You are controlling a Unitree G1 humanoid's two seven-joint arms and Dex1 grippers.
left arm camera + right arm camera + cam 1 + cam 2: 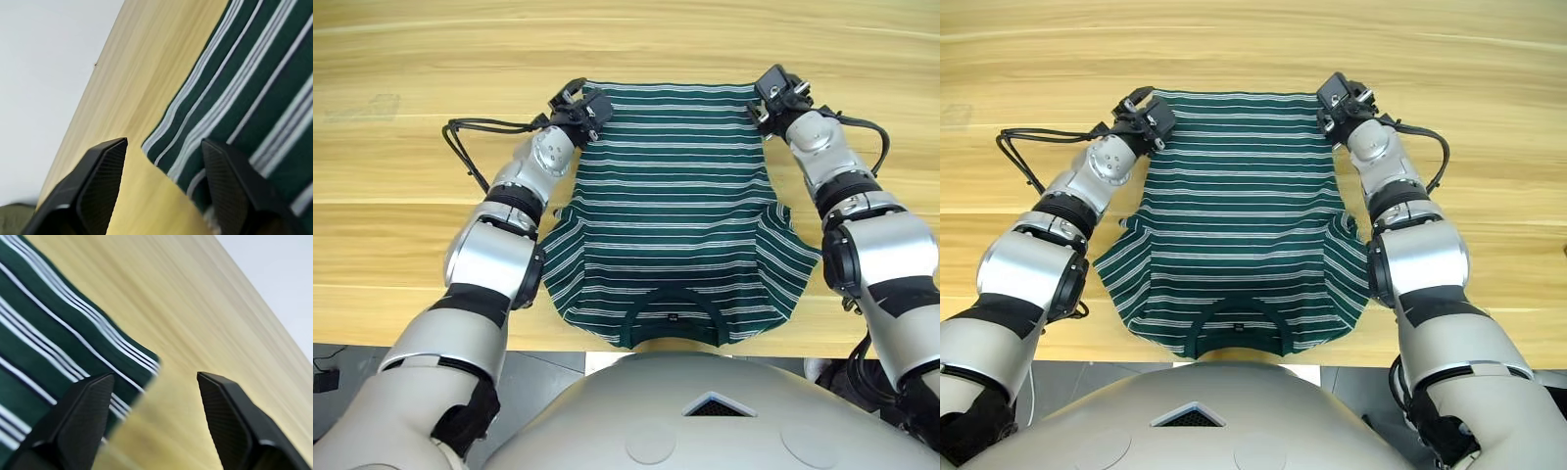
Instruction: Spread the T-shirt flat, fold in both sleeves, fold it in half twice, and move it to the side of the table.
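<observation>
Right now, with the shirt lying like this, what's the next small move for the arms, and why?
Probably draw the left tool and right tool back toward the sleeves. Both sit open at the far hem corners of the T-shirt, which looks flat on the table, while the left sleeve and right sleeve are not yet folded in.
</observation>
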